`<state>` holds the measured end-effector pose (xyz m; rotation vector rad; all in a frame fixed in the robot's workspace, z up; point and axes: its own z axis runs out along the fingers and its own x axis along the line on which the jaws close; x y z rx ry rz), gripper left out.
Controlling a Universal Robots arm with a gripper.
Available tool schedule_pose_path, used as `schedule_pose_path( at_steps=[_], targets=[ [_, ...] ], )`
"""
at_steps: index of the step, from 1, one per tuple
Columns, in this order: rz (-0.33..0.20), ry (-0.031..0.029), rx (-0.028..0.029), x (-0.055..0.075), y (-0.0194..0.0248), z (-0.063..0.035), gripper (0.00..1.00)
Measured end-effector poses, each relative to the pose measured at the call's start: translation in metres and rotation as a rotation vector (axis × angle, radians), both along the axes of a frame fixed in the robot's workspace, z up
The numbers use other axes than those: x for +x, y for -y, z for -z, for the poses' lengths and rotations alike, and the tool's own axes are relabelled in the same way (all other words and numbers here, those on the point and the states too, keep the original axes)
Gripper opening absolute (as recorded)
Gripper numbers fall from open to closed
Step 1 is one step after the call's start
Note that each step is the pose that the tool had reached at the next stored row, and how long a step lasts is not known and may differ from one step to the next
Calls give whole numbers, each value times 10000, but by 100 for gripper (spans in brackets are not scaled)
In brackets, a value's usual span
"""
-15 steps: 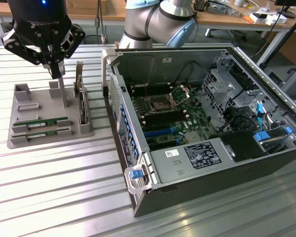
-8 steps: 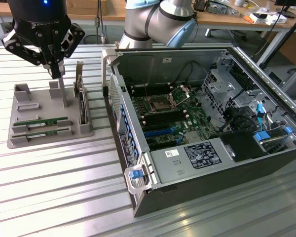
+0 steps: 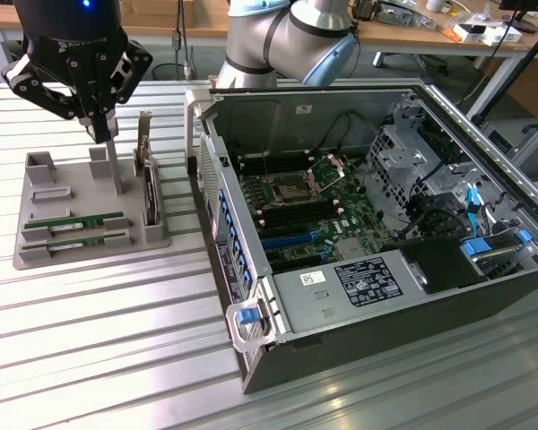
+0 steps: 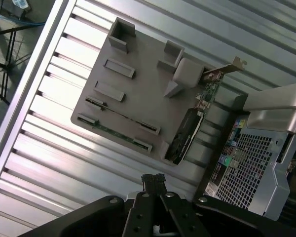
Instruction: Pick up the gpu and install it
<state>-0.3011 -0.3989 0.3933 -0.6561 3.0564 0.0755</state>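
The gpu (image 3: 149,193) is a green card with a black cooler and a metal bracket. It stands on edge at the side of a grey holder tray (image 3: 36,255) nearest the computer case, and the wrist view shows it as the gpu (image 4: 185,136) on the tray (image 4: 138,64). My gripper (image 3: 103,134) hangs above the tray's back part, a little to the exterior view's left of the card. Its fingers (image 4: 147,181) are shut with nothing between them. Two thin green sticks (image 3: 76,221) stand on edge in the tray's front slots.
An open computer case (image 3: 359,287) lies to the exterior view's right of the tray, motherboard (image 3: 305,210) exposed, with its perforated rear panel (image 4: 256,168) close to the card. A tall grey post (image 3: 115,170) rises from the tray under my gripper. Everything rests on a ribbed metal table (image 3: 99,358).
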Motion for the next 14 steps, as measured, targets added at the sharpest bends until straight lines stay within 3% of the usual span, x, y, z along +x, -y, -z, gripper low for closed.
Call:
schedule_pose_path(
  at_steps=[14],
  targets=[
    [-1008, 0, 0, 0, 0, 0, 10]
  ],
)
